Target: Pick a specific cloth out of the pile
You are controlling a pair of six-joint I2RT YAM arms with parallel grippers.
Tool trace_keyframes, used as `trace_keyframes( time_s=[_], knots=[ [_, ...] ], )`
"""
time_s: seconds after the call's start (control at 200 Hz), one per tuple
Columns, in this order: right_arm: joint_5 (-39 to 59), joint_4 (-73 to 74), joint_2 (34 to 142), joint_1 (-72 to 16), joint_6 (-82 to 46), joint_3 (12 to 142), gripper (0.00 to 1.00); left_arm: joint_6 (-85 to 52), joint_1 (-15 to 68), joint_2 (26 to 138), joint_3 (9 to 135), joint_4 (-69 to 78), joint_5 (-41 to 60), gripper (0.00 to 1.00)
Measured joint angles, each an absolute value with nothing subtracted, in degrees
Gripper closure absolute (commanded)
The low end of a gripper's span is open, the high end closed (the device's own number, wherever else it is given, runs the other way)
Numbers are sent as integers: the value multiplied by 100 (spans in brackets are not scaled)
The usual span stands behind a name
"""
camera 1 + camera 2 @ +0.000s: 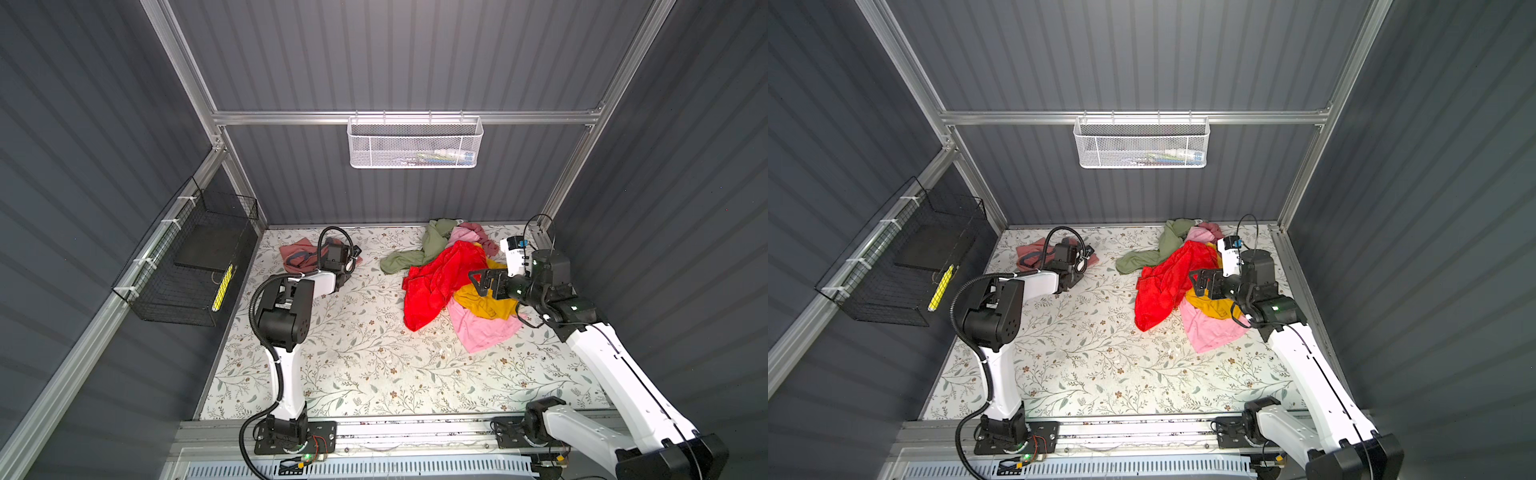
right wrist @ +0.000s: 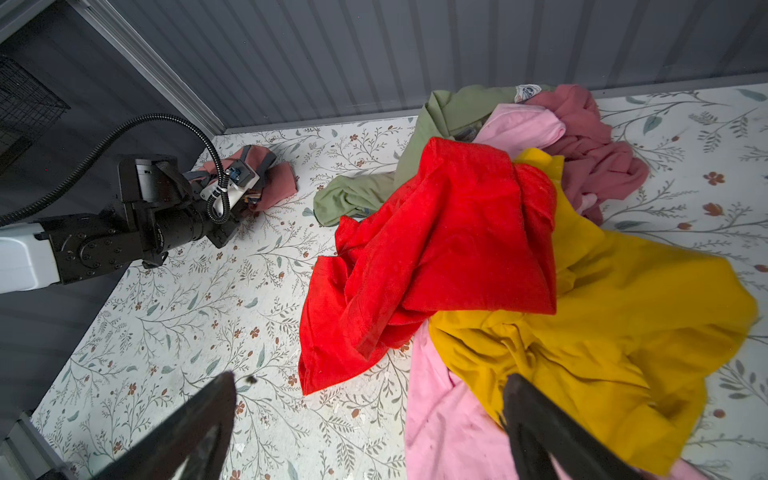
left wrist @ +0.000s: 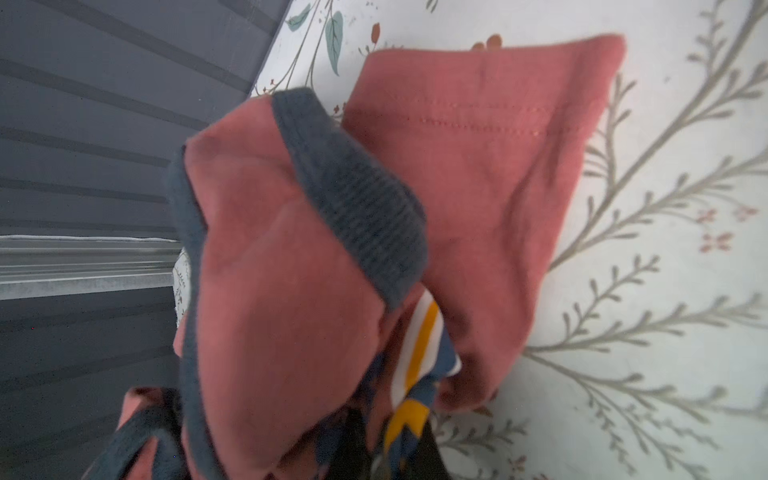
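Salmon-pink fabric is sitting at the far left of the floral tabletop (image 1: pixel 353 365), close to the back wall and just right of the black wire basket (image 1: pixel 187 266) that is hanging on the side rail. This is the cloth (image 1: pixel 293 252), and it is lying well apart from the pile (image 1: pixel 449 286), bunched up, with its blue-grey neck trim showing in both top views. The left claw (image 3: pixel 386 451) is reaching into it with its jaws pressed together, pinching a fold of the cloth; in the left wrist view a striped blue, white and orange print is peeking out beside the ribbed trim, and one hemmed edge is resting flat on the tabletop. Further right the pile is spreading toward the back right corner: an olive green garment (image 1: pixel 419 249) is trailing leftward, a bright red garment (image 1: pixel 436 282) is draping over a mustard yellow one (image 1: pixel 482 305), a light pink one (image 1: pixel 484 334) is lying nearest the front, and a dusty rose piece (image 1: pixel 484 237) is sitting at the back. The right claw (image 1: pixel 478 283) is hovering over the red and mustard fabric, its jaws spread wide and holding nothing.
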State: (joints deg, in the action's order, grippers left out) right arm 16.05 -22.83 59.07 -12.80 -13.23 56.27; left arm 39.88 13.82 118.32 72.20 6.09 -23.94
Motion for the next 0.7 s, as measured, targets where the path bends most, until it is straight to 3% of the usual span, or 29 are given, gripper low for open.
trace_keyframes(
  time_s=[0.23,0.335,0.365,0.48,0.7],
  knots=[
    [1555,-2281,5909,-1280,-1304,5627,1,3900,1382,11380,6914,519,-2233,80],
    [1516,-2281,5909,-1280,-1297,5627,1,3822,1382,11128,6860,482,-2176,45],
    [1509,-2281,5909,-1280,-1295,5627,1,3778,1382,11074,6855,482,-2176,40],
    [1481,-2281,5909,-1280,-1280,5627,1,3605,1382,10866,6785,528,-2152,27],
    [1337,-2331,5852,-1253,-1153,5627,1,3365,1400,10436,6737,548,-2110,15]
  ],
)
